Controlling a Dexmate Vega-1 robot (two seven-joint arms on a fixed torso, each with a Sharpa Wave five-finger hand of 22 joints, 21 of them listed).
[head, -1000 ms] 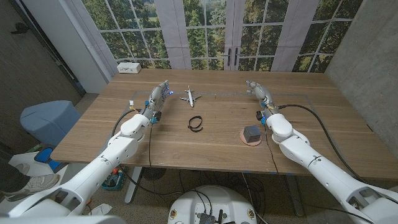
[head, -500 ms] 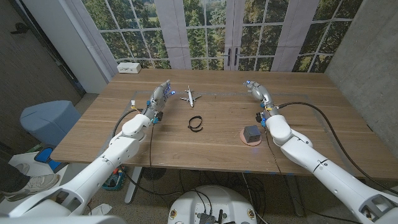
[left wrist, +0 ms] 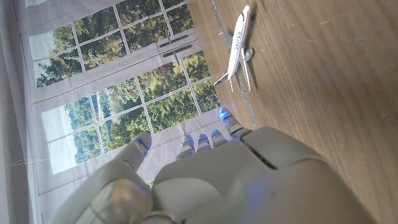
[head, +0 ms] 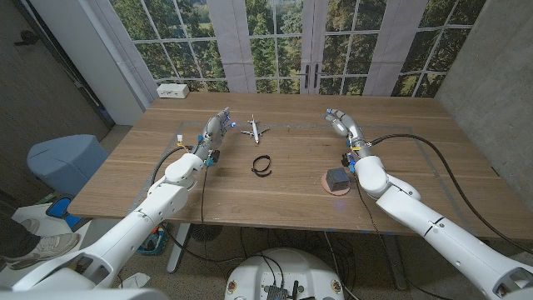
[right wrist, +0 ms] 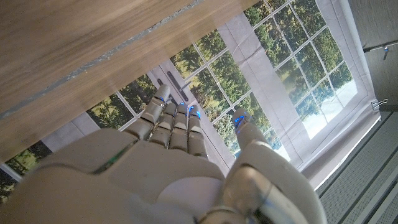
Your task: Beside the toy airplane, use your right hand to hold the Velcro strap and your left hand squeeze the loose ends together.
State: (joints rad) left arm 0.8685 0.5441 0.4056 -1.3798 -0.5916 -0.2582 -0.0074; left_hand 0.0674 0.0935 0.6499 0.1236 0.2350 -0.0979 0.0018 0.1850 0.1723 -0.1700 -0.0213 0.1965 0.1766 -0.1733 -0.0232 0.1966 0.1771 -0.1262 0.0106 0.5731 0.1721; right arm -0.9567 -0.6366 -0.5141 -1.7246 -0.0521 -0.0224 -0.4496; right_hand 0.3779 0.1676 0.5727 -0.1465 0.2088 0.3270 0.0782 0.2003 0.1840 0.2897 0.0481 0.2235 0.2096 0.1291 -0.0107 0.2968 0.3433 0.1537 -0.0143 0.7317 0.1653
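Wooden table (head: 275,196) with forest-view windows behind — nearest, a dark block on a round coaster (head: 336,180), then the Velcro strap (head: 262,165) lying untouched mid-table, toy airplane (head: 254,130) just beyond. Right hand (head: 340,125) is swinging inward toward the strap, fingers together and empty; left hand (head: 214,127) is waiting, fingers straight, holding nothing — grasp not started.

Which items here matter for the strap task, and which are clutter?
Job:
Velcro strap
toy airplane
right robot hand, open
left robot hand, open

Lying about:
grey block on a round coaster
white box at the table's far edge
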